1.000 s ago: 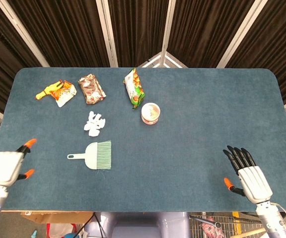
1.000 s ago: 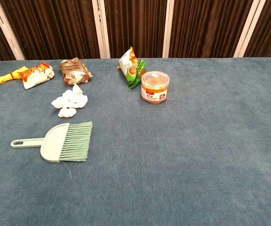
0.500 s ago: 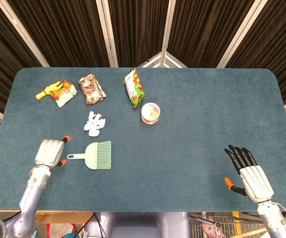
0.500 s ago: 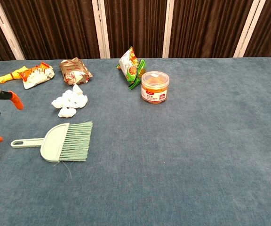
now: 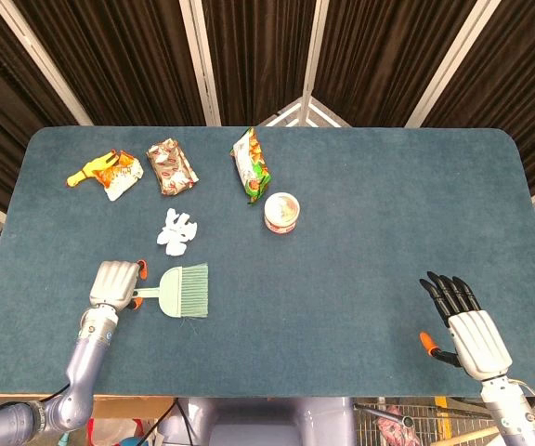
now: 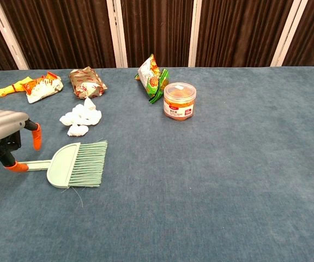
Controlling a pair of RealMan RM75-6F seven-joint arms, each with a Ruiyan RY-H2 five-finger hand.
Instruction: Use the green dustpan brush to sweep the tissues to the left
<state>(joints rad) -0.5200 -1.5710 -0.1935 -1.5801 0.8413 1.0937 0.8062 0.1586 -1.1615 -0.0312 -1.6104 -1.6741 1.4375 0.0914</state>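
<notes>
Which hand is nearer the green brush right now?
Left. The left hand is at the handle end of the green brush, fingers around the handle. The right hand rests far across the table, near its front right edge.

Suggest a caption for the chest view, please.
Left robot hand reaches the green dustpan brush handle; crumpled tissues wait just beyond.

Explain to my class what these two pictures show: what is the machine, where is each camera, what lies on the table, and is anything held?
A two-armed robot with finger-bearing hands works at a blue felt-covered table. One picture looks down from its head, the other forward from its chest. On the table lie a pale green plastic dustpan brush, crumpled white tissues, three snack packets and a small round tub. The left hand is at the brush's handle, fingers apart, not plainly gripping. The right hand is open, holding nothing.
</notes>
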